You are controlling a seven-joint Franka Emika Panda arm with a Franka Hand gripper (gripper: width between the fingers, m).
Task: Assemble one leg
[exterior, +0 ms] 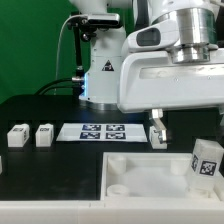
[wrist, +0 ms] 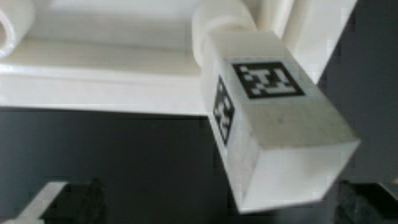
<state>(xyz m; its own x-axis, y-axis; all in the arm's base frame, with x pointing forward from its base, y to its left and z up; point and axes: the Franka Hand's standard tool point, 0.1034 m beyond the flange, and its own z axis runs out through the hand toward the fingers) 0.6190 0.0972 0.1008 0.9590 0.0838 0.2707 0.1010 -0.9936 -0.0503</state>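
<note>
A leg (exterior: 207, 162), a small white block with a black-and-white tag, stands tilted over the right part of the large white tray-like part (exterior: 140, 172). In the wrist view the leg (wrist: 267, 120) fills the middle and runs from between my fingers toward the tray-like part (wrist: 107, 60). My gripper (exterior: 190, 138) hangs just above it. Its dark fingers (wrist: 54, 205) show far apart at both lower corners, wider than the leg. One fingertip (exterior: 157, 130) is to the exterior view's left of the leg. Two more legs (exterior: 17, 137) (exterior: 44, 135) lie at the exterior view's left.
The marker board (exterior: 100, 131) lies on the black table behind the tray-like part. The robot's base (exterior: 100, 70) with cables stands at the back. Another small white piece (exterior: 2, 165) shows at the exterior view's left edge.
</note>
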